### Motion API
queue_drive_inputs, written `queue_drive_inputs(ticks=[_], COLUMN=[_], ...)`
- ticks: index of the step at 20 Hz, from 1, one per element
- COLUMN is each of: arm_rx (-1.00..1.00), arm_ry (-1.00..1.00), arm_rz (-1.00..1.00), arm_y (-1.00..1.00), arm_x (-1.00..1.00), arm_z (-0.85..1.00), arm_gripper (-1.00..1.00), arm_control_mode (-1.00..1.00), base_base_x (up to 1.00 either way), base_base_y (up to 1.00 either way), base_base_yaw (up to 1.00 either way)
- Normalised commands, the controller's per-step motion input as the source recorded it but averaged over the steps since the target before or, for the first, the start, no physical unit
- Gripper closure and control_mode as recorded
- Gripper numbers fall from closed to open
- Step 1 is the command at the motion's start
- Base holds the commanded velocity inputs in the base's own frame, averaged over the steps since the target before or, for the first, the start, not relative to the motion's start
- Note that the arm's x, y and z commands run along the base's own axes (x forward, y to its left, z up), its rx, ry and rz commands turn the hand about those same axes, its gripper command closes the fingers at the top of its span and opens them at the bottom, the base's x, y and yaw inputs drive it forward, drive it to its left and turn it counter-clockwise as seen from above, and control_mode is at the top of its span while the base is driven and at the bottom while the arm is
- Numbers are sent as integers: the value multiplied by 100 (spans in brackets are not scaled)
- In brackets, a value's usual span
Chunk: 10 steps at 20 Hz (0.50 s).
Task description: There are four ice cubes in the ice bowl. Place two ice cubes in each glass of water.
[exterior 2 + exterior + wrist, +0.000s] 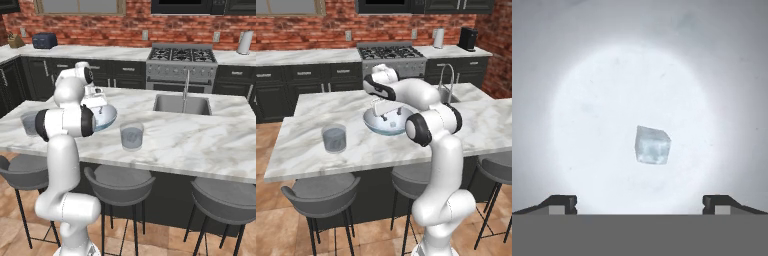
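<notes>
My tool is spread fully wide and holds nothing, poised directly above the ice bowl with its fingertips clear of the bowl's floor. One ice cube lies straight ahead of the tool, between the lines of the two fingertips, with bare bowl floor open all around it. One glass of water stands on the tabletop well apart from the tool on one side; the other glass stands beyond the bowl's rim on the opposite side, nearer the sink.

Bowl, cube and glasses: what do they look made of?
Ice bowl: glossy glazed ceramic, likely; pale blue-grey with bright sheen. Ice cube: translucent whitish-blue, faceted, reads as ice. Glasses: clear glass or plastic, greyish water visible through the walls.
</notes>
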Motion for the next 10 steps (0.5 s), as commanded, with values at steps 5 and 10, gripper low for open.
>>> queue_drive_inputs(ticks=[5, 10], arm_rx=[2, 7], arm_ry=[-8, -12], arm_rz=[0, -1], arm_y=[-4, 0], arm_x=[9, 7], arm_z=[-18, -22], arm_gripper=[-100, -100], arm_control_mode=[-100, -100], base_base_x=[0, 0], base_base_y=[0, 0], base_base_yaw=[0, 0])
